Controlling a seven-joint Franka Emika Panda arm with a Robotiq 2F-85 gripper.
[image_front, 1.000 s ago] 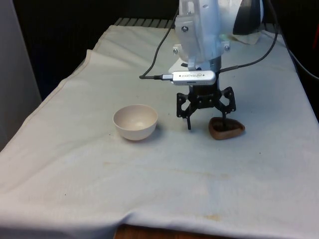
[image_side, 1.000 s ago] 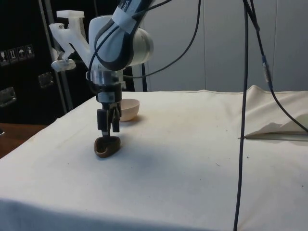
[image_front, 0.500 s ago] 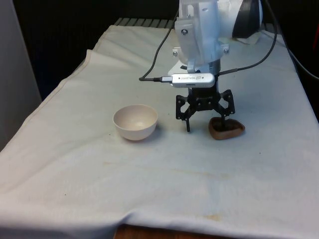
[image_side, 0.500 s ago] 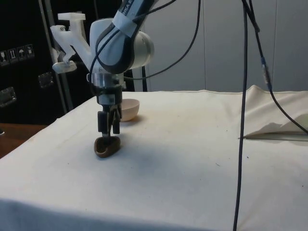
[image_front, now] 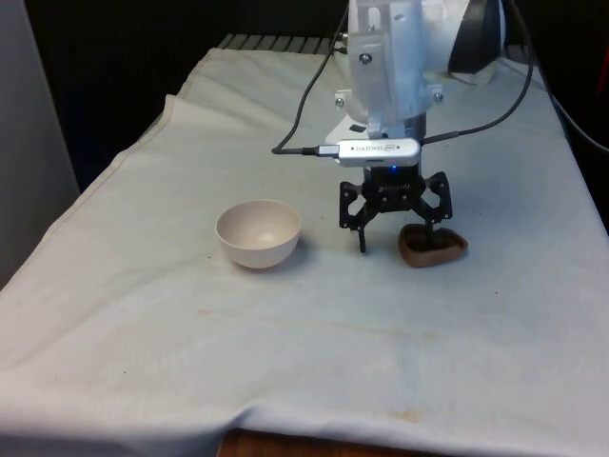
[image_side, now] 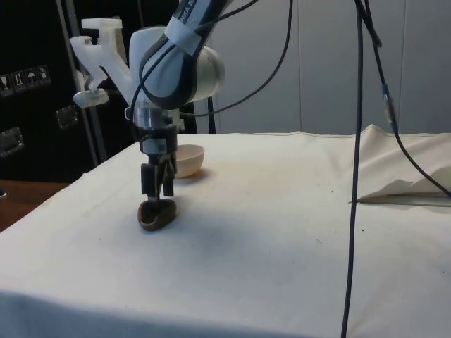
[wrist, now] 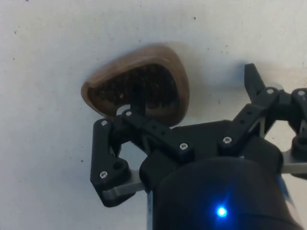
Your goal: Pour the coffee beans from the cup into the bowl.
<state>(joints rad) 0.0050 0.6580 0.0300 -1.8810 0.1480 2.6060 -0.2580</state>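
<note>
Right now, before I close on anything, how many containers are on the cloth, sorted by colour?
Brown: 1, the wooden cup holding coffee beans, with the open tool straddling its rim.
Cream: 1, the bowl, empty, to the front view's left of the cup.
Total: 2 containers.

Your front camera looks down the white-clothed table (image_front: 143, 314) toward the arm. Your side camera sits low at the table's edge. The wrist camera looks straight down, close. All three share the brown wooden cup (image_front: 432, 246) (image_side: 156, 214) (wrist: 136, 86).
</note>
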